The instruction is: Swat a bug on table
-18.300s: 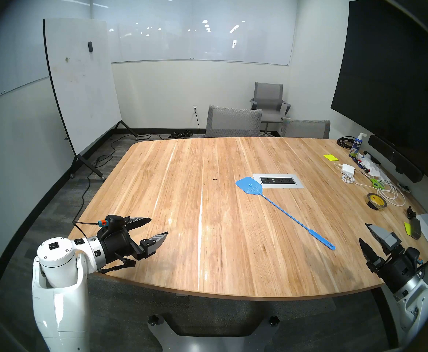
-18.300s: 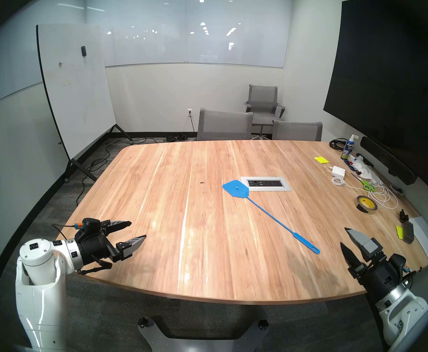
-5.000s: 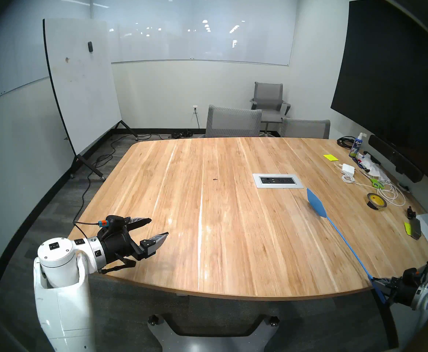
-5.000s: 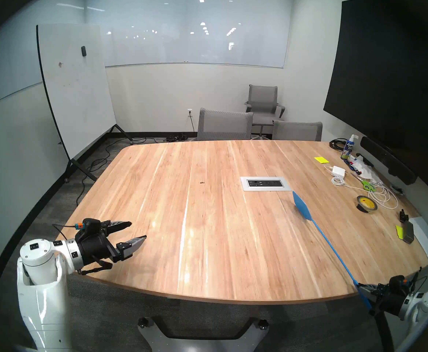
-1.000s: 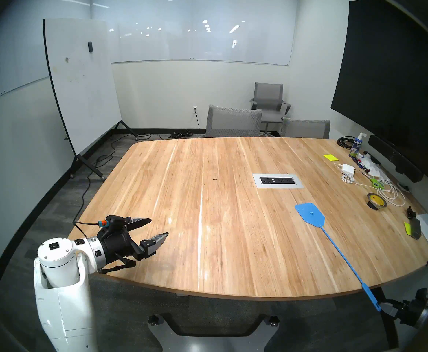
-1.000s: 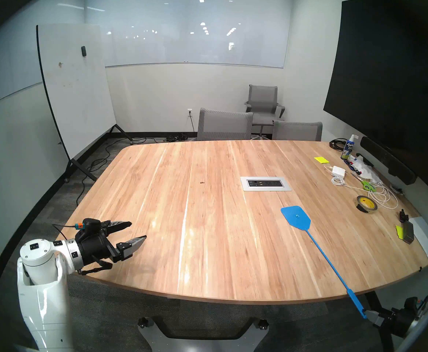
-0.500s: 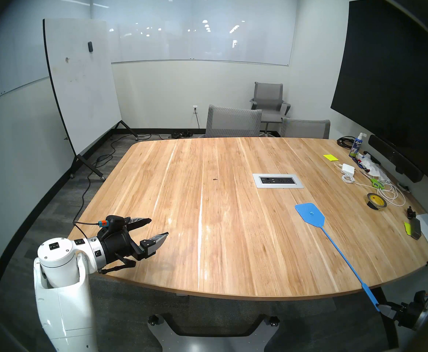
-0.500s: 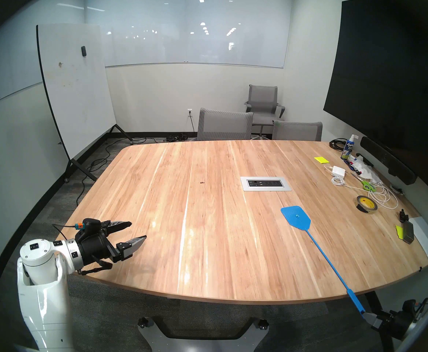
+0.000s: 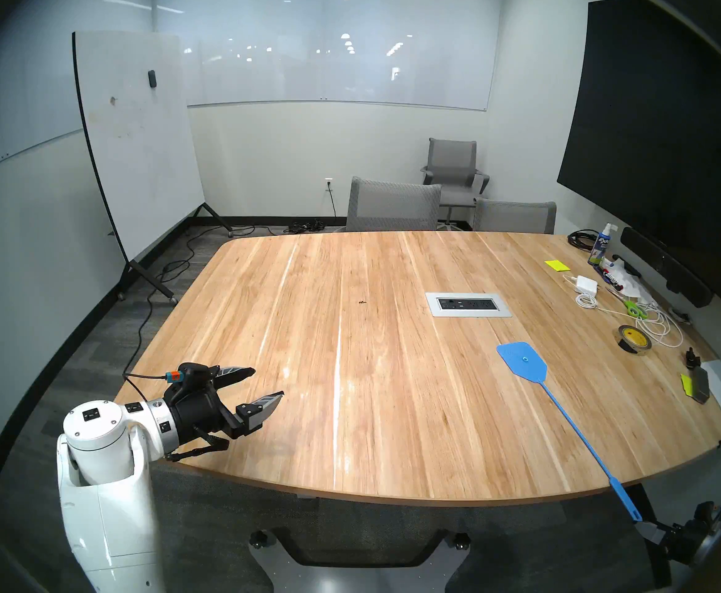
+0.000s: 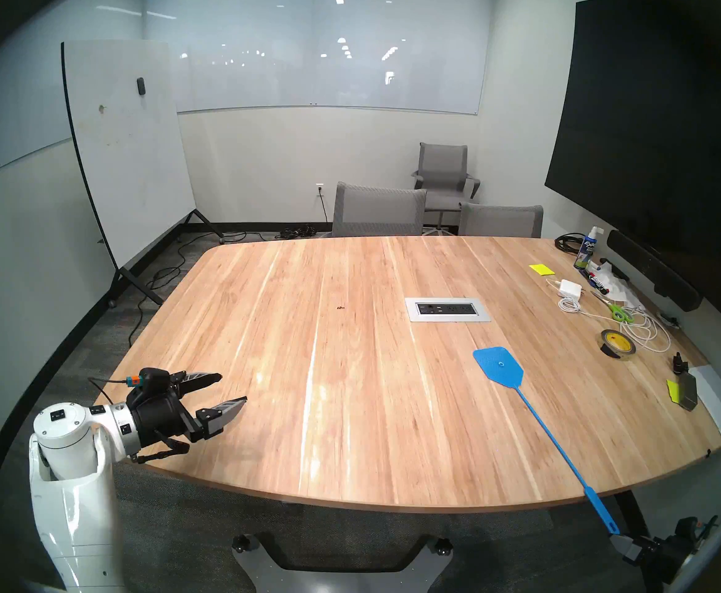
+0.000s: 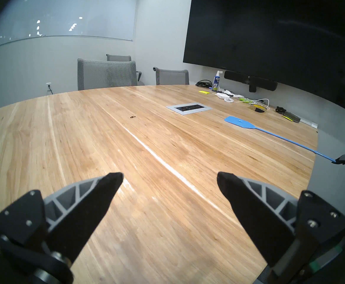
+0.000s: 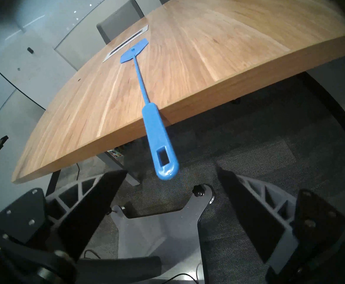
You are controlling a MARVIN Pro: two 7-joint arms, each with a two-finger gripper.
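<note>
The right gripper (image 12: pixel 170 176) hangs below and beyond the near edge of the large light-wood plank table (image 9: pixel 393 408), its two black-padded fingers spread wide with nothing between them. Just ahead of it, clear of both pads, the flat handle end of the blue plastic fly swatter (image 12: pixel 161 146) juts out past that table edge. The thin shaft runs up over the wood, and the mesh head (image 9: pixel 522 360) lies flat on the surface, nearer than the silver rectangular power-outlet panel (image 9: pixel 468 304).

At the table's near left corner the left gripper (image 9: pixel 269 382) hovers idle, its fingers likewise parted and empty.

Farther in, left of the outlet panel and well apart from the swatter's head, sits the bug (image 9: pixel 362 302), a tiny dark speck with leg-like bits on the bare wood (image 11: pixel 133 117).

By my reading, the step in hand is regrasping the swatter: the handle overhangs the edge and offers an easy pinch. Next, the right gripper should advance, close on the handle, lift, swing left and bring the head down on the bug.
</note>
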